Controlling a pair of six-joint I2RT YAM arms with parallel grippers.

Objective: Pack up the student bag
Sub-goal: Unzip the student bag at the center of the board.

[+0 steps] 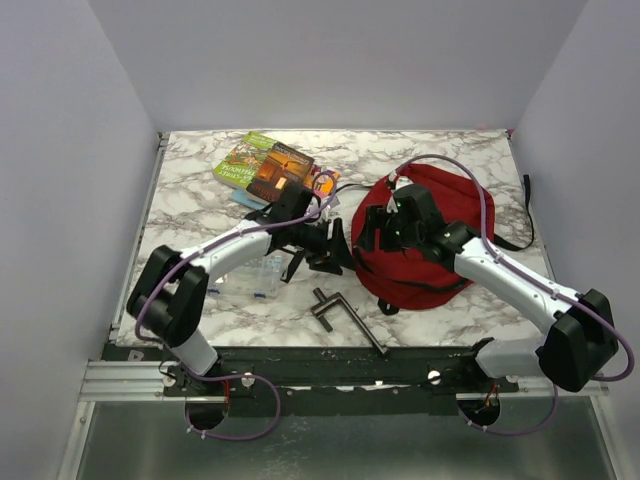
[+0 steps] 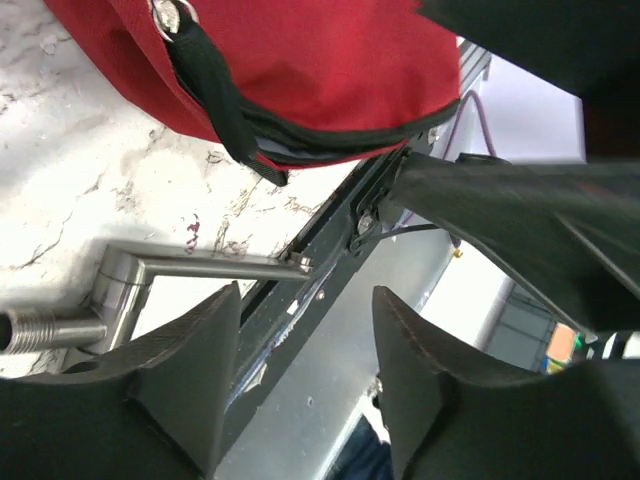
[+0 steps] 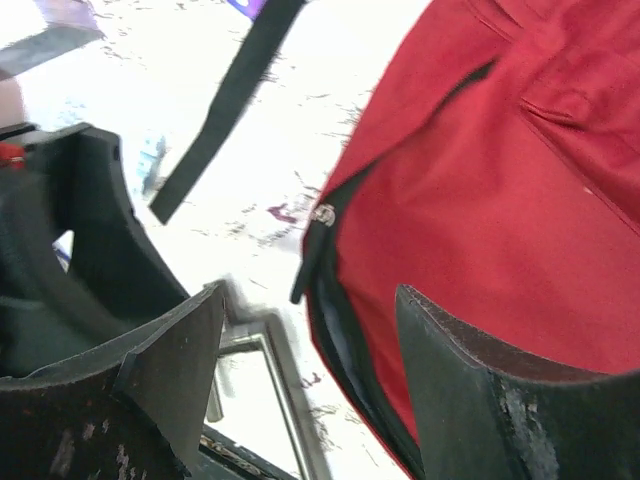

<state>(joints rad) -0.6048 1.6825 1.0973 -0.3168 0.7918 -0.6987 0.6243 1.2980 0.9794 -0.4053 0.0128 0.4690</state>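
Observation:
The student bag [image 1: 430, 250] is a dark-red backpack lying right of the table's centre, with black straps trailing off its right side. My left gripper [image 1: 338, 250] hovers just off the bag's left edge, jaws open with nothing between them [image 2: 305, 300]. My right gripper [image 1: 372, 232] faces it from over the bag's left side, also open and holding nothing [image 3: 310, 330]. In the right wrist view the bag's black zipper line and metal zipper pull [image 3: 322, 214] lie just ahead of the fingers. The left wrist view shows the bag [image 2: 320, 70] and a black pull strap [image 2: 222, 105] above the fingers.
A stack of colourful books [image 1: 268, 166] lies at the back left. A clear plastic pouch [image 1: 250, 280] sits under the left arm. A bent metal bar [image 1: 345, 315] rests near the front edge. A loose black strap [image 3: 222, 120] lies on the marble.

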